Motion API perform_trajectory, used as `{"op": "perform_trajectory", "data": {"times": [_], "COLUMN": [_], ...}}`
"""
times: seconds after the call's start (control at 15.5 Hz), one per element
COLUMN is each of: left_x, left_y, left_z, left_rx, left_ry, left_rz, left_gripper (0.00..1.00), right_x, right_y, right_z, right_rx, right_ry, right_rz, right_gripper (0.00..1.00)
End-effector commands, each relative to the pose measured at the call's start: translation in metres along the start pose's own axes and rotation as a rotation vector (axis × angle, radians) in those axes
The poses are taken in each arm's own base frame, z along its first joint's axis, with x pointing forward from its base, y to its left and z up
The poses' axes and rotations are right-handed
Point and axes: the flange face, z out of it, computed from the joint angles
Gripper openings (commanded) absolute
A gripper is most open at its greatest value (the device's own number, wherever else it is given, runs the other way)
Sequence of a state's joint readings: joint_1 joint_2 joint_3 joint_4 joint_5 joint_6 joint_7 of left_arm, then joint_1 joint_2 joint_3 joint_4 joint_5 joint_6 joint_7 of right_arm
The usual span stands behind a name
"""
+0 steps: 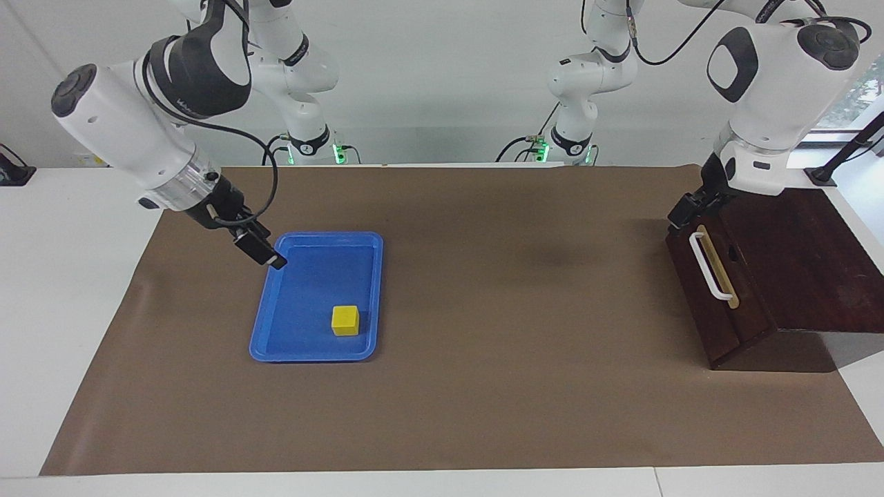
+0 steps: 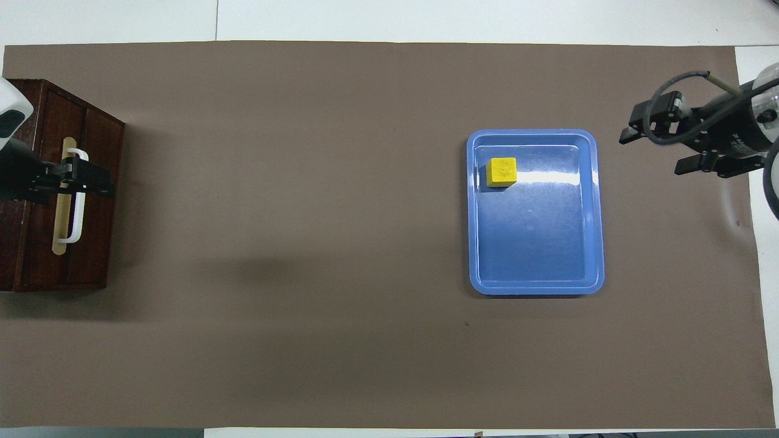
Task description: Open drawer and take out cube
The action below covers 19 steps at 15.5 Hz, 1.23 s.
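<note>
Drawer (image 1: pixel 718 290) front sat flush in its dark brown wooden cabinet (image 1: pixel 801 269) at the left arm's end of the table, shut as far as I could see, with the white bar handle (image 1: pixel 710 266) on its tan strip facing the middle of the brown mat (image 1: pixel 497 386). From my station I saw the left gripper (image 2: pixel 76 182) above that handle, its black fingers (image 2: pixel 91 190) clear of the bar; I could not tell whether they were open or closed. I found the yellow cube (image 1: pixel 345 320) lying in the blue tray (image 1: pixel 304 348), well apart from the drawer, toward the right arm's end of the table. It rested in the tray's corner farther from the robots and on the drawer's side, just beside the rim. The right gripper (image 2: pixel 654 149) hung tilted over the mat beside the tray's edge, holding nothing, and in the overhead view I read its two fingers (image 2: pixel 694 164) as spread apart.
</note>
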<state>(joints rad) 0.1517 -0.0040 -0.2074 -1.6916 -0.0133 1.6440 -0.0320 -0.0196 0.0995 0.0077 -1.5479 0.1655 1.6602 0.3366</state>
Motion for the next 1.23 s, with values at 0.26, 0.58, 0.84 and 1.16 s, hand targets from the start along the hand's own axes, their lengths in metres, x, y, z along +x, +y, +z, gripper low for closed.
{"op": "perform_trajectory", "data": {"times": [0.26, 0.58, 0.84, 1.16], "left_x": [-0.008, -0.001, -0.001, -0.002], "left_y": [0.004, 0.015, 0.016, 0.009], "left_z": [-0.011, -0.017, -0.019, -0.020], "left_rx": [-0.012, 0.003, 0.005, 0.005], "left_ry": [0.032, 0.058, 0.065, 0.066], "left_rz": [0.064, 0.055, 0.049, 0.020], "left_gripper": [1.00, 1.00, 1.00, 1.00], "right_x": [-0.023, -0.053, -0.057, -0.035], "right_y": [0.020, 0.034, 0.054, 0.052], "right_z": [-0.026, -0.025, -0.017, -0.026], "right_rx": [-0.228, -0.243, -0.242, -0.216], "right_ry": [-0.015, -0.199, -0.230, -0.081], "right_rz": [-0.508, -0.466, -0.416, -0.401], "right_gripper": [1.00, 1.00, 1.00, 1.00]}}
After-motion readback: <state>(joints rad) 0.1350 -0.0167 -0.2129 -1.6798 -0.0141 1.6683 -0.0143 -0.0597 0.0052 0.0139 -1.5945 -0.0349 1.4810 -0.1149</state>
